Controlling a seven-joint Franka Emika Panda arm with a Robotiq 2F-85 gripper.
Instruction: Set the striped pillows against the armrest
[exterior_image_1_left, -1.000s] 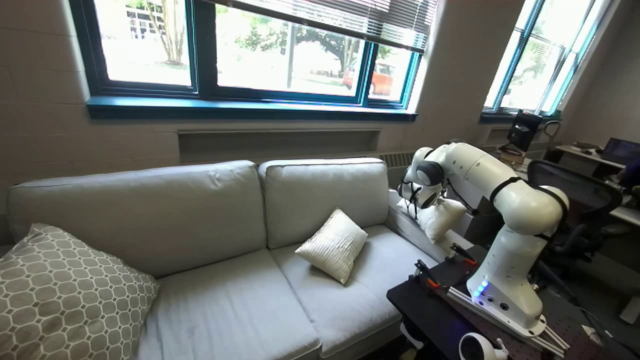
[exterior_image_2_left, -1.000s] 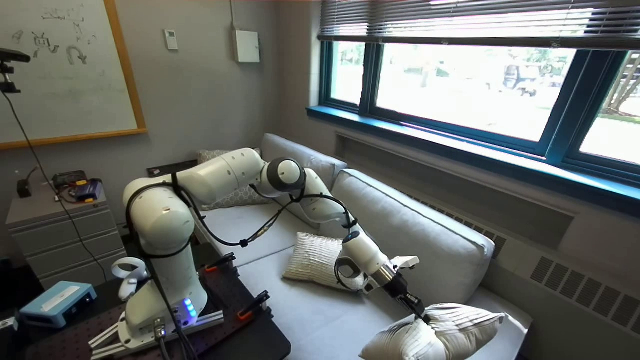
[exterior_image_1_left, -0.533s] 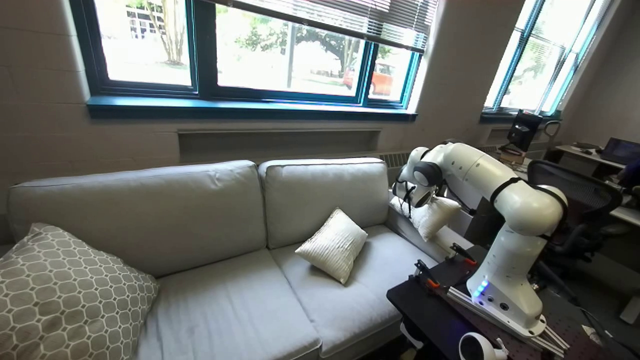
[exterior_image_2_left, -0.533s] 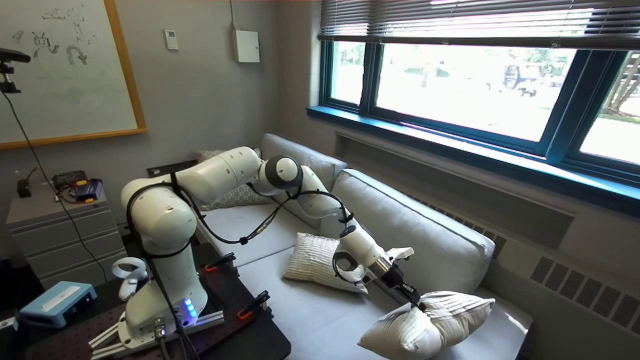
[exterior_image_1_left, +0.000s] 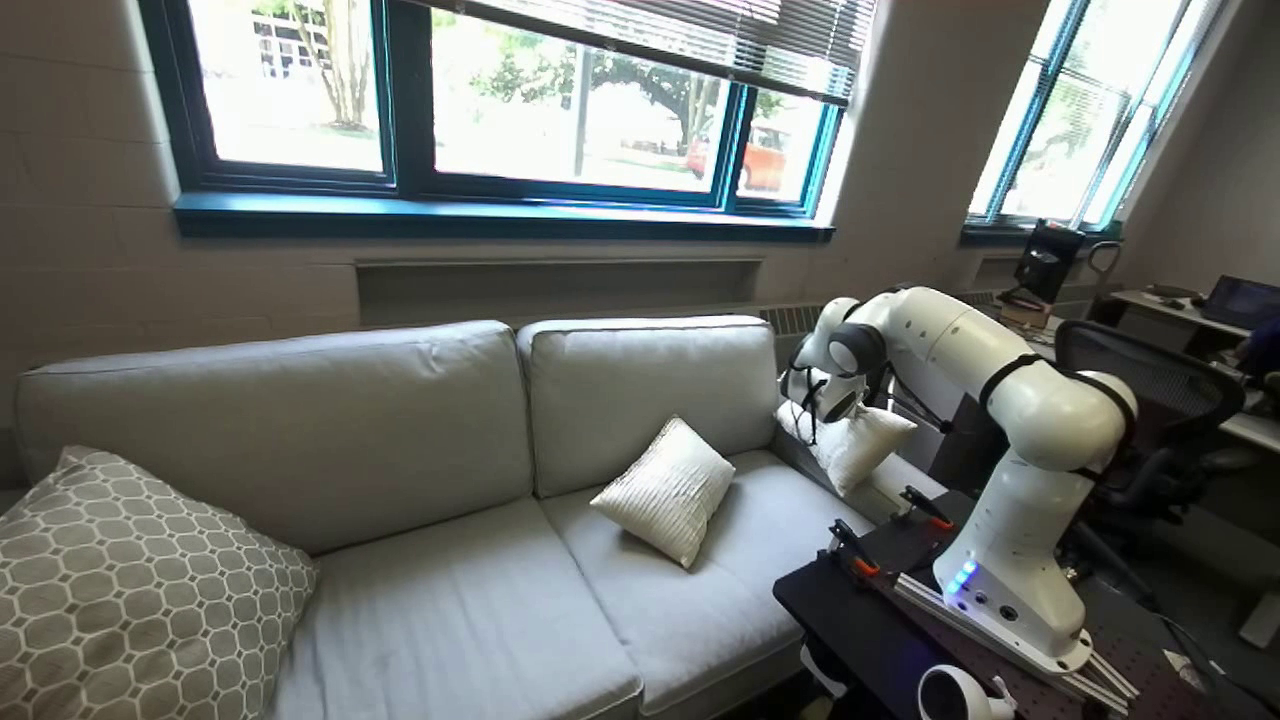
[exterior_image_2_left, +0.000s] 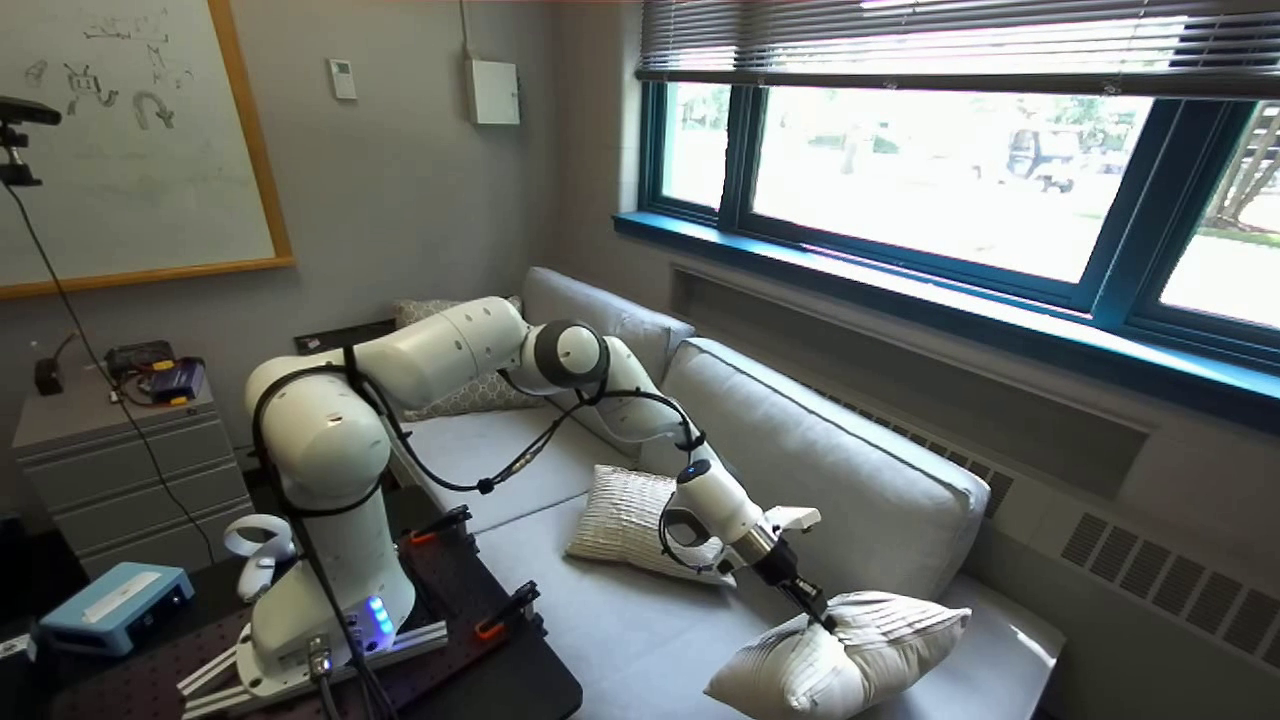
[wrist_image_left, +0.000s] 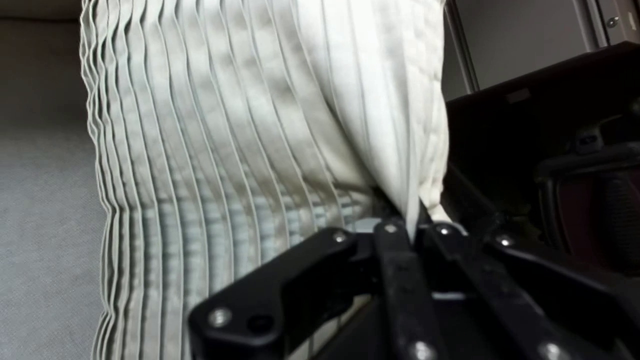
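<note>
My gripper (exterior_image_2_left: 826, 622) is shut on one cream striped pillow (exterior_image_2_left: 840, 665), pinching a fold of its ribbed fabric. This pillow fills much of the wrist view, the fold running down between the fingertips (wrist_image_left: 391, 231). It is bunched at the grip and tilted, close to the armrest (exterior_image_1_left: 885, 490), covering part of it in an exterior view. Whether pillow and armrest touch, I cannot tell. The second striped pillow (exterior_image_1_left: 668, 490) rests on the seat, leaning toward the back cushion; in an exterior view my wrist hides its edge (exterior_image_2_left: 625, 525).
A large lattice-patterned pillow (exterior_image_1_left: 150, 590) lies at the sofa's far end. Tall back cushions (exterior_image_1_left: 650, 390) line the wall side. The robot's dark table (exterior_image_1_left: 840, 610), with clamps (exterior_image_2_left: 508, 612) on its edge, stands against the sofa front.
The held pillow and gripper have shifted a little leftward in both exterior views, toward the sofa's middle. The pillow sank slightly overall. The second striped pillow has stayed put.
</note>
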